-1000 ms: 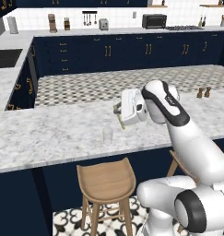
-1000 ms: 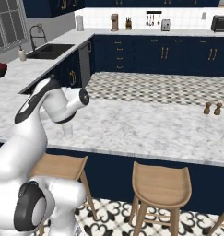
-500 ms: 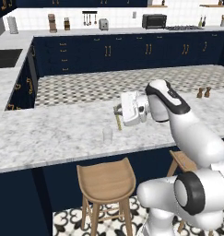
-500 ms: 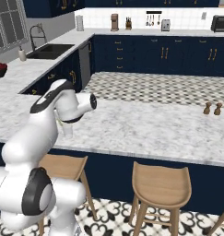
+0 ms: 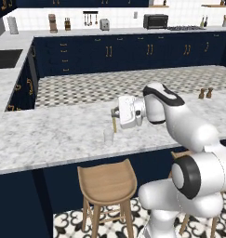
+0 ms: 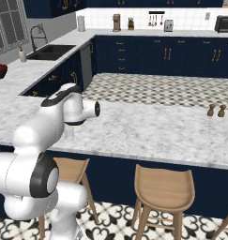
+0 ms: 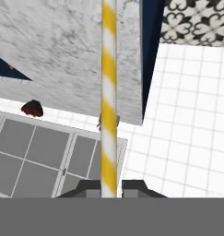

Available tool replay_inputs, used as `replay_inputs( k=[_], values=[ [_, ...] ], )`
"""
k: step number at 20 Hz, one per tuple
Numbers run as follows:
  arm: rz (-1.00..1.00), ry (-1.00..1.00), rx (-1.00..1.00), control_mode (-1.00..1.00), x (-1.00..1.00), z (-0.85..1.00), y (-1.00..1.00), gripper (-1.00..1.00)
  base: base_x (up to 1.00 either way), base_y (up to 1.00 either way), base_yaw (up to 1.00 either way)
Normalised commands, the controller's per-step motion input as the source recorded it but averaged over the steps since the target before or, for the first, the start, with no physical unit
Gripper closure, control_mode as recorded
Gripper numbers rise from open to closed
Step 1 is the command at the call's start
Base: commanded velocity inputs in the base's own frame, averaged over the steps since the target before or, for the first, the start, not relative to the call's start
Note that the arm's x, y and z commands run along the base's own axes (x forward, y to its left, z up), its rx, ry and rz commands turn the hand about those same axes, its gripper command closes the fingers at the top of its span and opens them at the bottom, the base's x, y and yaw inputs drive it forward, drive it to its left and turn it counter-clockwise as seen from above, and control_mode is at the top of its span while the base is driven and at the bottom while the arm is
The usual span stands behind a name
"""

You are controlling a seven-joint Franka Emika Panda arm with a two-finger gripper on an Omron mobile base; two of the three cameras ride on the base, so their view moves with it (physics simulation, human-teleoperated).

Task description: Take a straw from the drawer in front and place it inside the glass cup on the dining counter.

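Arm has swung left, gripper (image 5: pixel 114 113) clamped on straw (image 5: pixel 115 124), nearing glass cup (image 5: pixel 108 135). Straw tip beside the rim, could knock cup over.

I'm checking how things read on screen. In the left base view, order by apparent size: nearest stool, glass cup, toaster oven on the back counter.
1. Stool
2. Toaster oven
3. Glass cup

The oven stands much farther away, so it only looks this small.

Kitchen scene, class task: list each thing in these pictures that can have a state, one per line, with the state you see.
straw: held between the jaws, hanging upright just beside and above the glass cup, not yet in it.
gripper: shut on the straw, over the dining counter.
glass cup: upright on the dining counter, nothing in it.
wooden stool: standing at the counter, unoccupied.
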Motion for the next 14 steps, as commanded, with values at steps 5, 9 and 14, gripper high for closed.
replay_inputs(
  k=[5,9,14],
  values=[
    [0.0,0.0,0.04,-1.0,0.04,-0.03,0.0,1.0,0.0,0.0,0.0],
    [0.0,0.0,0.02,-1.0,0.01,-0.18,0.0,1.0,0.0,0.0,0.0],
    [0.0,0.0,0.0,-1.0,0.08,-0.16,0.02,1.0,0.0,0.0,0.0]
  ],
)
